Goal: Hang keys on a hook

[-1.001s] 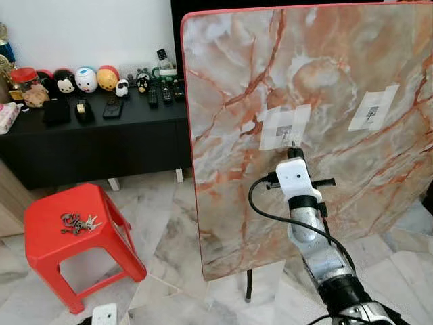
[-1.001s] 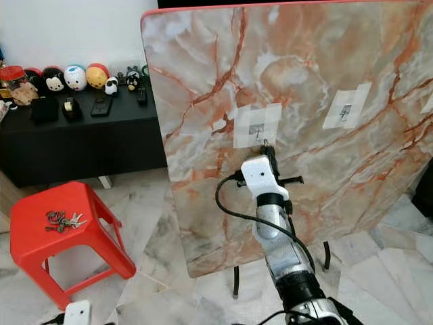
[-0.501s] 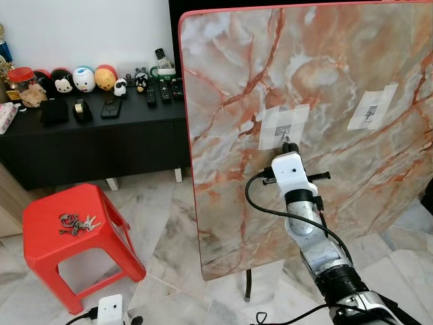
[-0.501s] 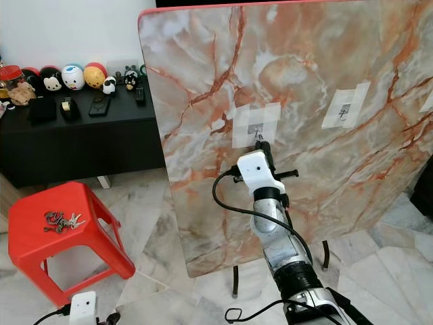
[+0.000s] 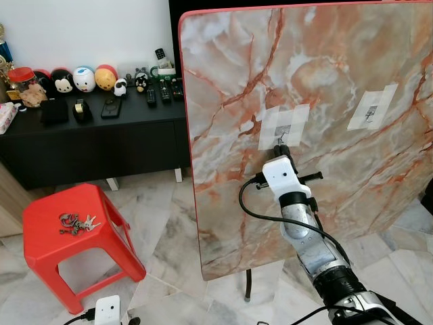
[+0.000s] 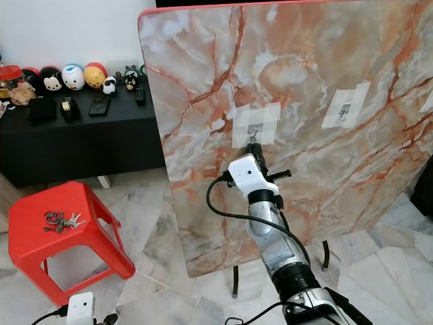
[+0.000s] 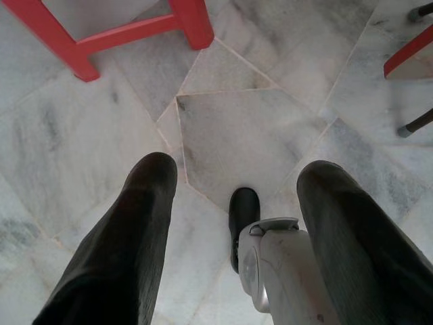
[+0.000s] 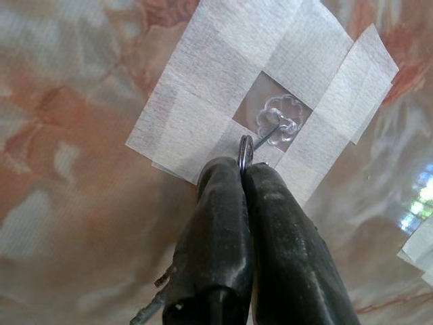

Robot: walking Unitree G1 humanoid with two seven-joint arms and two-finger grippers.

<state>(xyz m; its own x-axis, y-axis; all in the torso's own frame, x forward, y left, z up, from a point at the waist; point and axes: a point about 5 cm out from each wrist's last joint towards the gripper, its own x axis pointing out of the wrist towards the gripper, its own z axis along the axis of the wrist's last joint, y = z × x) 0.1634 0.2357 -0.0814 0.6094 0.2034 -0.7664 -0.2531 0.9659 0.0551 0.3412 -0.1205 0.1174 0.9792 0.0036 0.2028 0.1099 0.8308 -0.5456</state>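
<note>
A: Where was the right hand [image 8: 242, 177] at that moment?

B: Up against the tilted marble board [image 5: 223, 81], at the taped patch [image 8: 203, 101]. Its fingers [image 8: 216, 223] were pressed together on a key ring [image 8: 245, 150], and the ring's top sat just at the wire hook [image 8: 270, 130]. From the wrist view I could not tell whether the ring was over the hook's tip or merely beside it.

A: And the keys themselves?

B: A key blade or two hung below the fingers, mostly hidden. (A second bunch of keys [image 5: 78, 222] lay on the red stool [image 5: 40, 250], well apart, untouched.)

A: The left hand?

B: Idle, hanging low over the marble floor [image 7: 243, 128], fingers [image 7: 122, 250] spread wide, holding nothing.

A: What could have gone wrong from there?

B: Mostly the release. If the fingers had opened before the ring was truly seated, the keys would likely have dropped to the floor. The hook looked small and thin, so the ring could slide past its tip with a slight sideways error. Pushing harder seemed risky too: the hook was held only by its clear base [image 8: 281, 115] and tape, and a shove might have peeled it or rocked the board, which appeared to be just propped up.

A: So, gentle work?

B: I judged so: lift over the tip, lower, then let go.
</note>
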